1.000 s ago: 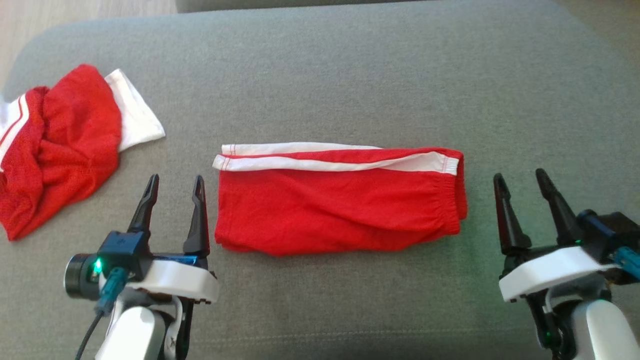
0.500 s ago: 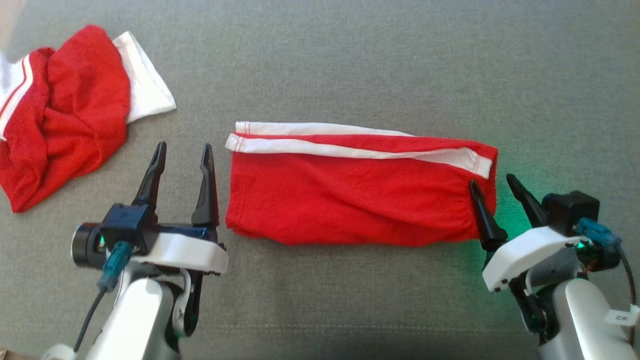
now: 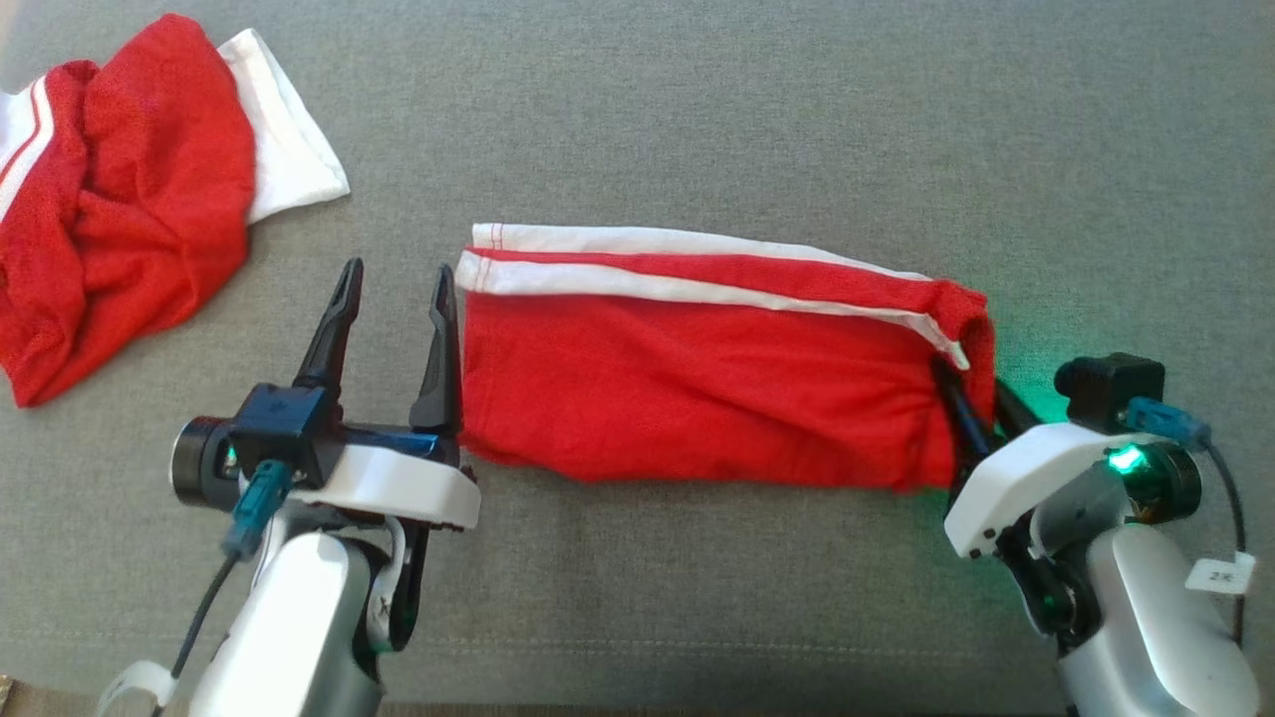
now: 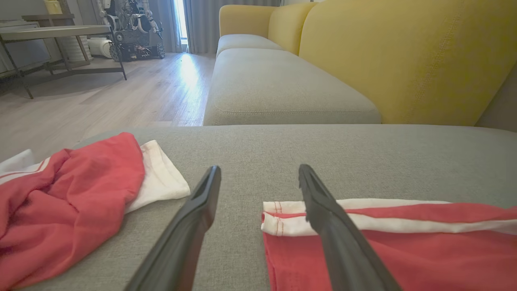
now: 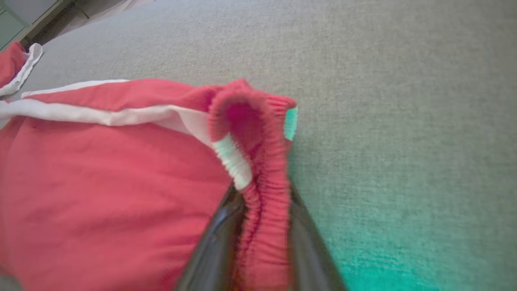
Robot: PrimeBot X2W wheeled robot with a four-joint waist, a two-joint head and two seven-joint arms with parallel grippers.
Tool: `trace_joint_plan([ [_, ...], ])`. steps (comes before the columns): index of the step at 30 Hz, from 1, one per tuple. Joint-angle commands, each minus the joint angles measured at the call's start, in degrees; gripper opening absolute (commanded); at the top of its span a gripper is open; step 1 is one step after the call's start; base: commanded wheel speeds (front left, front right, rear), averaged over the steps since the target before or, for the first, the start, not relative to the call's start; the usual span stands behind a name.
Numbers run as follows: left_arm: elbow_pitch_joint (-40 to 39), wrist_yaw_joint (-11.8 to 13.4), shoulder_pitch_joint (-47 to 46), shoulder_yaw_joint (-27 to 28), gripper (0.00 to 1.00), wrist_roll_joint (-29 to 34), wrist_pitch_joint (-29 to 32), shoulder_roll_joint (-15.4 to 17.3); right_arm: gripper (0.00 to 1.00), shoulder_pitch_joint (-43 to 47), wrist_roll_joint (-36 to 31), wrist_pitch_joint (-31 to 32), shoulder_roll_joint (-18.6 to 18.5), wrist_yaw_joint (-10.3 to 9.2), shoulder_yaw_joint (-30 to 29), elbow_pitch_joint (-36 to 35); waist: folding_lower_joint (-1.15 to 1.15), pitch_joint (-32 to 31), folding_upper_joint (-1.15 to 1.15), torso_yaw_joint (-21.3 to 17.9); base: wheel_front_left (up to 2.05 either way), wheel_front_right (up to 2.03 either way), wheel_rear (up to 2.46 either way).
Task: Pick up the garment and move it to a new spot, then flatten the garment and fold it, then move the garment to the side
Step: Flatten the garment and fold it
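A folded red garment with white stripes [image 3: 697, 388] lies flat across the middle of the grey fabric sofa cushion [image 3: 697, 119], long side parallel to the cushion's near edge. The right end effector [image 3: 971, 398] pinches the gathered elastic waistband [image 5: 264, 161] at the garment's right end, one finger on each side. The left end effector [image 3: 396, 274] stands spread at the garment's left end, one finger just over the white hem. A crumpled red-and-white mesh cloth [image 3: 120, 219] sits near the far left corner.
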Motion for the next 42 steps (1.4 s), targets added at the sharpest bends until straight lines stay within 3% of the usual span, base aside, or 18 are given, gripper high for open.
trace_joint_plan([
  [1, -1.54, -0.24, -2.43, 1.95, 1.00, 0.56, -0.59, 0.70, 0.00, 0.02, 1.11, 1.34, -0.76, 0.23, 1.87, 0.00, 0.00, 0.07, 0.00, -0.13, 0.00, 0.00, 0.00],
  [11, -1.20, -0.33, -2.68, 2.16, 1.00, 0.69, -0.70, 0.70, 0.00, 0.51, 4.22, 2.17, -3.23, 0.23, -0.31, -1.20, 0.00, -0.31, 0.00, -1.34, 0.00, 0.00, 0.00],
  [22, -1.10, -0.36, -2.13, 2.44, 1.00, 0.53, -0.74, 0.74, 0.00, 4.08, 5.51, 4.69, -7.37, 0.23, -4.53, -7.54, 0.00, -1.27, 0.00, -2.65, 0.00, 0.00, 0.00],
  [35, -0.99, -0.41, -1.87, 2.08, 1.00, 0.64, -0.75, 0.83, 0.00, 2.78, 30.12, 16.46, -6.15, 0.23, -0.86, -22.73, 0.00, -2.43, 0.00, -2.85, 0.00, 0.00, 0.00],
  [42, -0.88, -0.53, -2.51, 1.55, 1.00, 0.79, -0.75, 0.42, 0.00, -1.89, 35.71, 20.23, -3.49, 0.23, 5.91, -21.61, 0.00, -1.97, 0.00, -0.48, 0.00, 0.00, 0.00],
])
